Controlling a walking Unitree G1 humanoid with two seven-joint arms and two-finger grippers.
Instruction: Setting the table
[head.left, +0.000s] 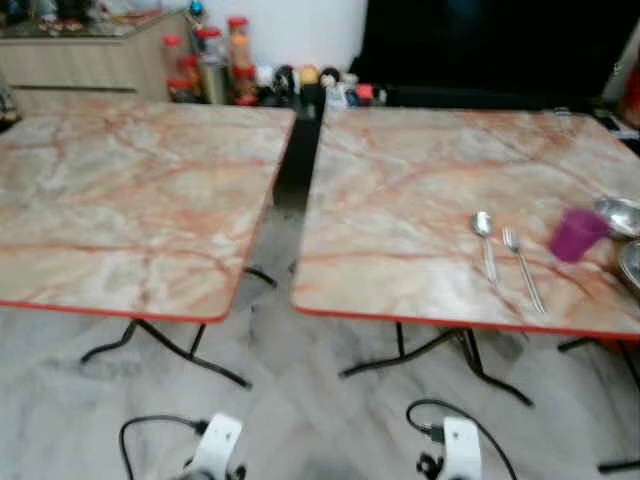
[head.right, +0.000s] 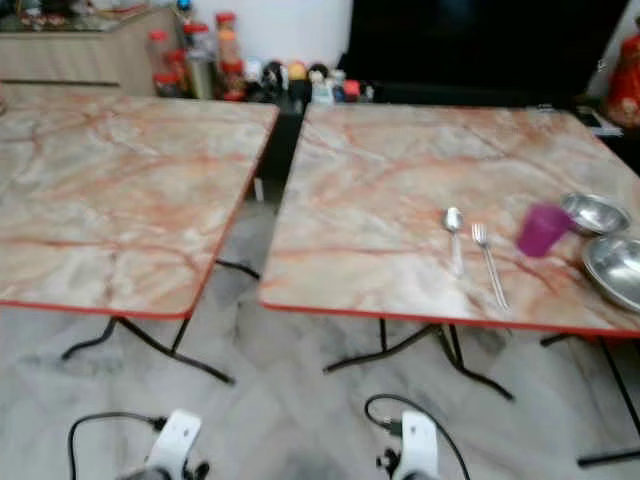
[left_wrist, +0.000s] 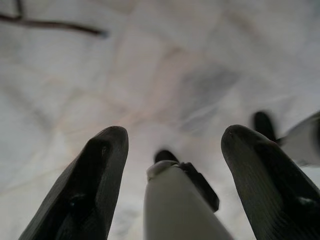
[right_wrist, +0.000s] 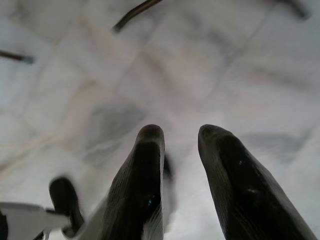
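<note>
Floor gap (head.left: 285, 240) separates two red-edged tables (head.left: 400, 322).

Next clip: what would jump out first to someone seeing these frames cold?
Two marble-patterned tables stand side by side with a dark gap between them. The left table looks bare, while the right table carries a purple cup, with a spoon and fork laid parallel to its left and steel bowls at its right edge. Both arms hang low over the pale floor.

The right table (head.right: 380, 190) lies bare left of the spoon (head.right: 453, 232), fork (head.right: 488, 260) and cup (head.right: 543, 229).
</note>
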